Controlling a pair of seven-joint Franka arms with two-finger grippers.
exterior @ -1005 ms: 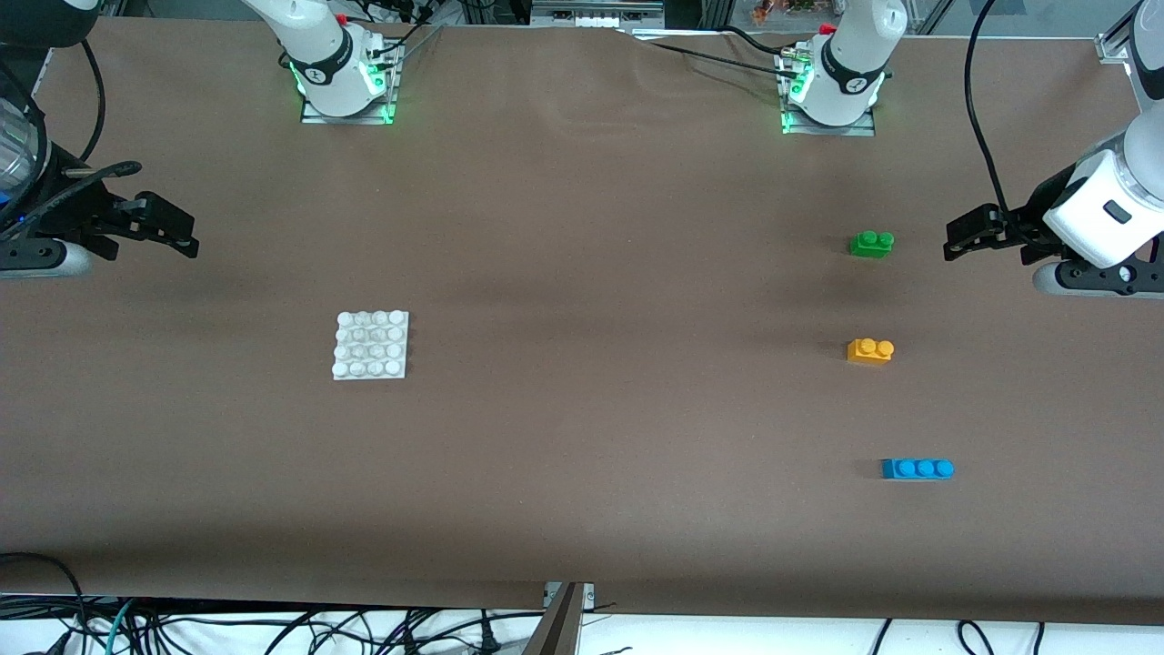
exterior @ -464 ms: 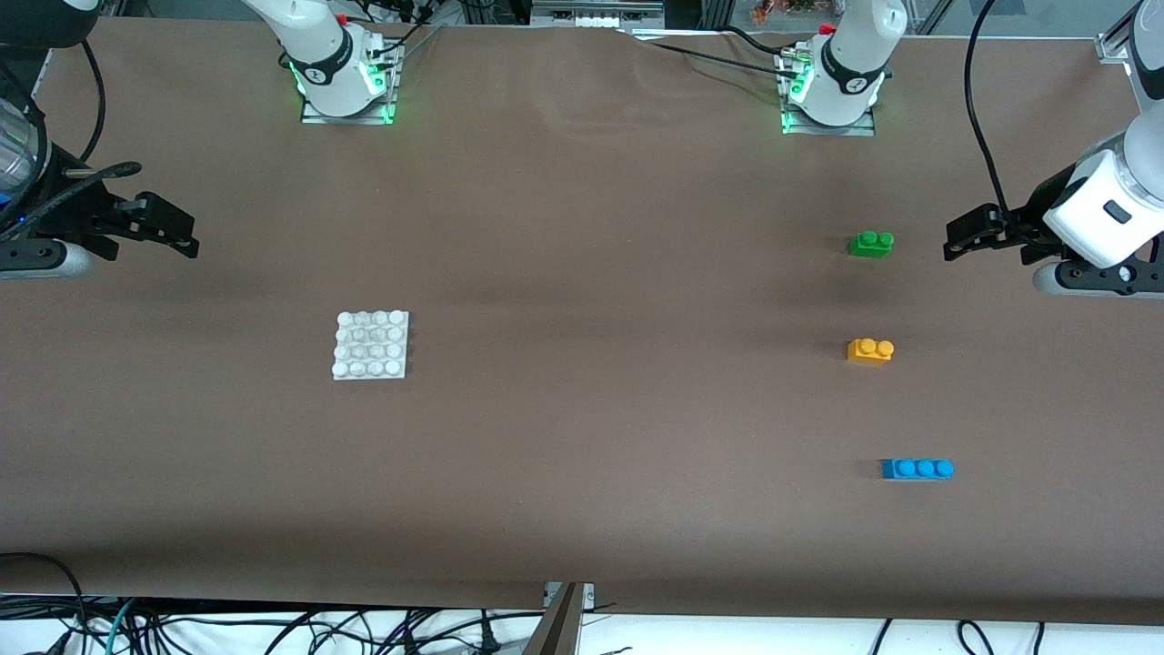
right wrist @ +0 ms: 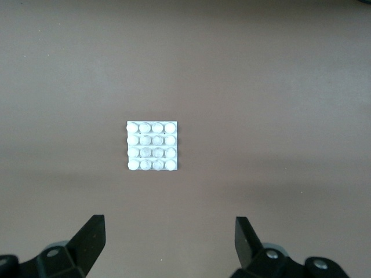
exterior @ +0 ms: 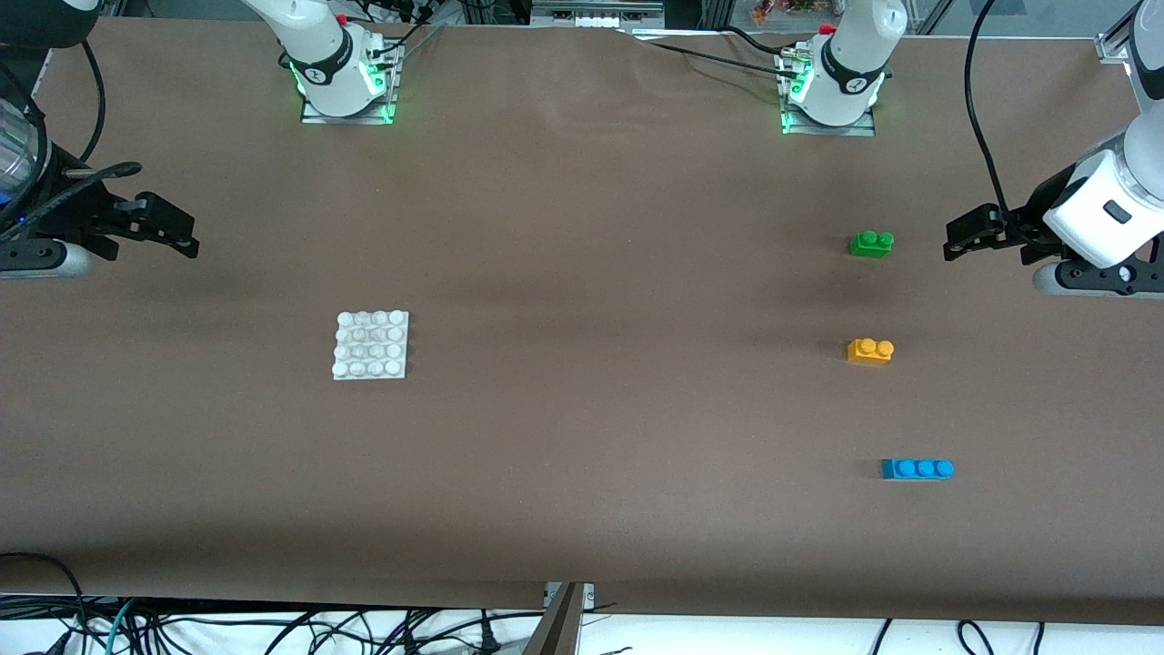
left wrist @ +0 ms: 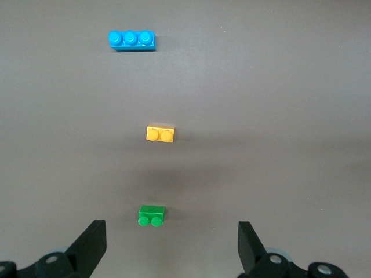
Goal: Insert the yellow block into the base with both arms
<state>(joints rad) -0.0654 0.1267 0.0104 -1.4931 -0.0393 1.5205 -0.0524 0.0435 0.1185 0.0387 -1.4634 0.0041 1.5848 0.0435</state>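
Below your spread right hand [right wrist: 168, 243] lies the base [exterior: 371, 345] on the bench [exterior: 582, 509]; hold it flat. Just ahead of your spread left hand [left wrist: 169, 246], past the green brick [left wrist: 152, 216], sits the yellow block [exterior: 870, 350]: pinch its long sides squarely.

Yellow block [exterior: 870, 350], two studs up, flat on table; white studded base [exterior: 371, 345] well apart

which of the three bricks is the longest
The blue brick: it carries three studs in a row, while the green brick and the yellow block have two each. It also lies nearest the front camera.
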